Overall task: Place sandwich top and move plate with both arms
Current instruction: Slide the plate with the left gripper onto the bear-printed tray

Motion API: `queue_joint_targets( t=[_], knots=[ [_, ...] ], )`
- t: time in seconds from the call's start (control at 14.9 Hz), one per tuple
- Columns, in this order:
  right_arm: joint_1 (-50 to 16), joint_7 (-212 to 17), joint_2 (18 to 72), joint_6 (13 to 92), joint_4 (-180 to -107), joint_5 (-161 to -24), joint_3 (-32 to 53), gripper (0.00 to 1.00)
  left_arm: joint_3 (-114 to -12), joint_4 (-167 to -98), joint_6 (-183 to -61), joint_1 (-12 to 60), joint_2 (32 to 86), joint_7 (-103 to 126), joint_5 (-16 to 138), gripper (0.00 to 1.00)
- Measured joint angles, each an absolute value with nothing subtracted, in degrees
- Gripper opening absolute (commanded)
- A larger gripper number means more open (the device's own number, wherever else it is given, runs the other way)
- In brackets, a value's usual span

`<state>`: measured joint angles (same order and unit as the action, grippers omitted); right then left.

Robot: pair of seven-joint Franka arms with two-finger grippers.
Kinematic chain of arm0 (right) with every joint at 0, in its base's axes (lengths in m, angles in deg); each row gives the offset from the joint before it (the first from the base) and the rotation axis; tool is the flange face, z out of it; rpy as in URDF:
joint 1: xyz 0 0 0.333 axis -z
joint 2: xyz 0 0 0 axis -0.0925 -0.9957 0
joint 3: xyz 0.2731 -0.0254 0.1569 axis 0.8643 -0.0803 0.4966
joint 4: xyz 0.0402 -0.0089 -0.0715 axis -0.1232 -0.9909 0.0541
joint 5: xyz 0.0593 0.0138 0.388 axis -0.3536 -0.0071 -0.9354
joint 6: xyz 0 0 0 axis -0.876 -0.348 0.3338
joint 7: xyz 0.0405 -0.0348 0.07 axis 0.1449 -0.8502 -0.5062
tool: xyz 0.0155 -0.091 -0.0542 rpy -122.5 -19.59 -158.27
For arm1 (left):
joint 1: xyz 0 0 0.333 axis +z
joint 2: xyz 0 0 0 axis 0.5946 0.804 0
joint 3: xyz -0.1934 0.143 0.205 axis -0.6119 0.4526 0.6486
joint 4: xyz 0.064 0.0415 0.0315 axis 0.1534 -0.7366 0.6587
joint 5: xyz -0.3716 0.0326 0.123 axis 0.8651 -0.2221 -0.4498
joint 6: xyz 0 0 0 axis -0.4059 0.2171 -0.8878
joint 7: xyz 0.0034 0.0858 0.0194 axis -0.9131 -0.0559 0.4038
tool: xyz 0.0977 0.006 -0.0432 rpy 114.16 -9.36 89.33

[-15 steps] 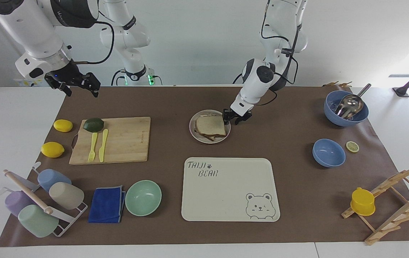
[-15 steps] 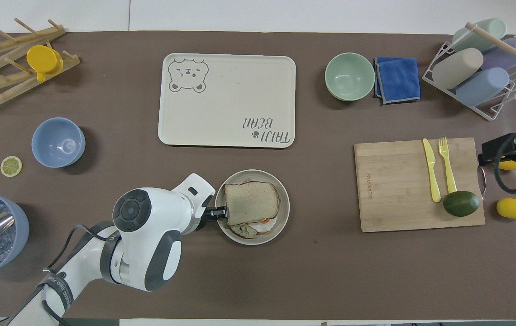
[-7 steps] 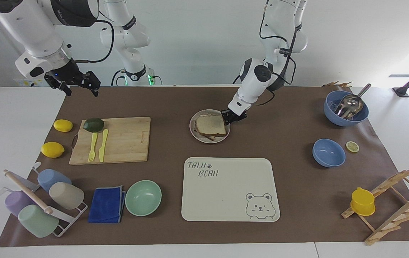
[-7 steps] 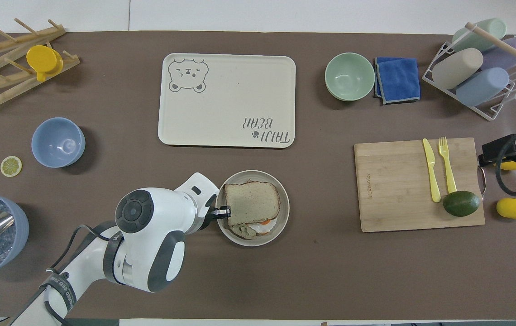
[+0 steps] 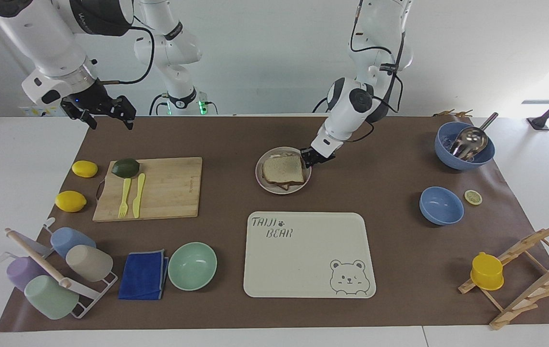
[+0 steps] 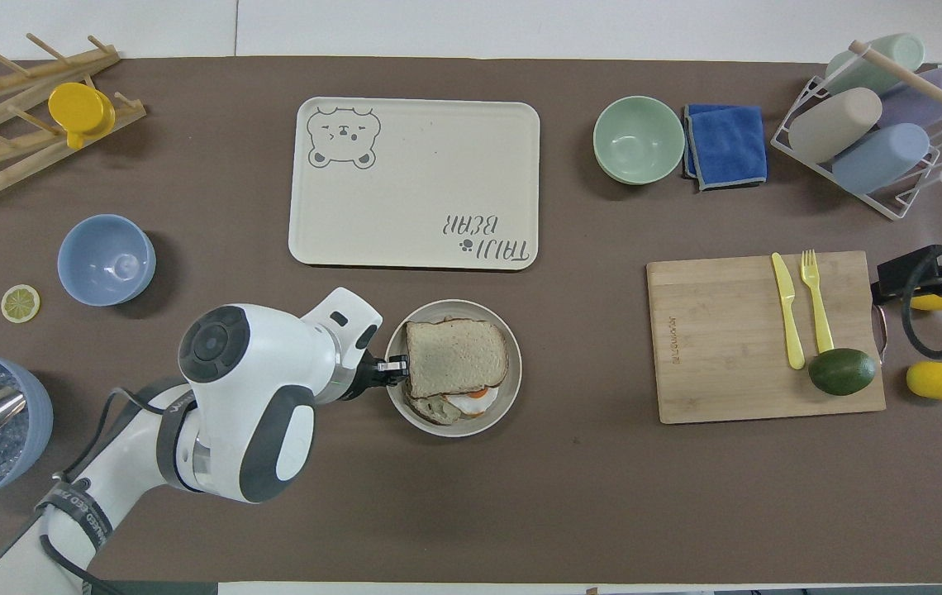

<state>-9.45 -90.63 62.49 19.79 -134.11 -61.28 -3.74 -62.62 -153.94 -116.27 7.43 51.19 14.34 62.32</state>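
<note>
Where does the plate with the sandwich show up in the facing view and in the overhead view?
Facing view: the plate sits mid-table, above the bear-printed tray, with the left gripper shut on its rim.
Overhead view: the plate lies below the tray, the left gripper at its rim.
Shared landmark: the tray, farther from the robots than the plate.

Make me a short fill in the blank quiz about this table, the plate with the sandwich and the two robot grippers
1. The bread slice lies on top of a fried ____ on the plate.
2. The left gripper is shut on the plate's ____.
3. Farther from the robots than the plate lies a cream tray printed with a ____.
4. The right gripper waits in the air, its jaws ____.

Missing words: egg; rim; bear; open
</note>
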Motion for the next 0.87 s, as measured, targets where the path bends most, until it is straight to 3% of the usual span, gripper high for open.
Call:
queue_joint_targets(
  t=[0.27, 0.47, 0.87],
  knots=[
    [-9.46, -90.63, 62.51, 19.79, -134.11, -61.28, -3.73, 1.00, -62.15, -143.75, -108.96, 14.29, 52.31, 13.41, 62.33, 0.00],
    [-9.46, -90.63, 62.51, 19.79, -134.11, -61.28, -3.72, 1.00, -62.04, -134.81, -106.29, 18.26, 56.87, 13.39, 62.33, 0.00],
    [-9.46, -90.63, 62.53, 19.80, -134.11, -61.28, -3.68, 1.00, -61.76, -112.10, -104.78, 22.83, 77.28, 13.04, 62.26, 0.00]
  ],
)
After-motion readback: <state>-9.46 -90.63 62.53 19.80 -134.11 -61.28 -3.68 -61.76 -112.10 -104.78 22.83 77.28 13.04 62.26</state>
